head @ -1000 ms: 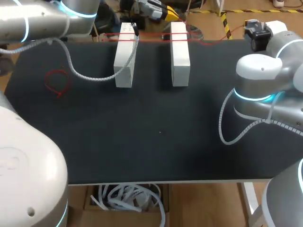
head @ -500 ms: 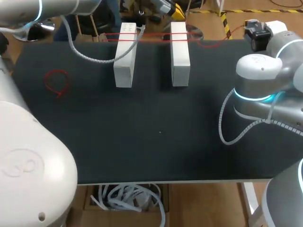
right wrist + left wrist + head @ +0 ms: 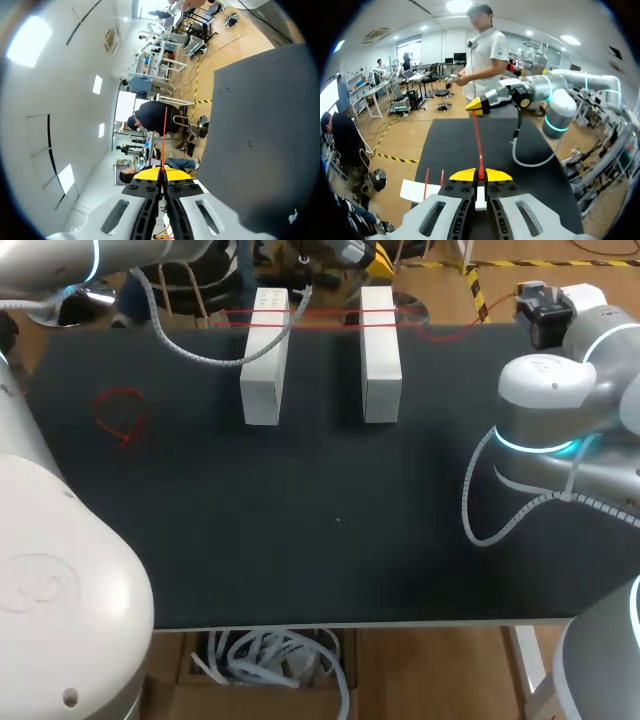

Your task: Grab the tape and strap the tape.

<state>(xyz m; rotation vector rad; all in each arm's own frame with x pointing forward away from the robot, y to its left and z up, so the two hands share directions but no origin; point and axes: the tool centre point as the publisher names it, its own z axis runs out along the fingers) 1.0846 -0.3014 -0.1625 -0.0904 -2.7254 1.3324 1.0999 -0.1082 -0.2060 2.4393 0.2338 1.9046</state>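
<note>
My left gripper (image 3: 480,175) and right gripper (image 3: 161,173) each pinched the red tape (image 3: 476,135), which hung slack between them. Judged risk: an uneven pull could slip it free or drag the 2 white blocks (image 3: 265,370).

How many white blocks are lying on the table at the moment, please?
2. The left white block lies near the table's far edge, left of the middle; the right white block lies parallel beside it. The red tape crosses both far ends. None seems hidden.
</note>
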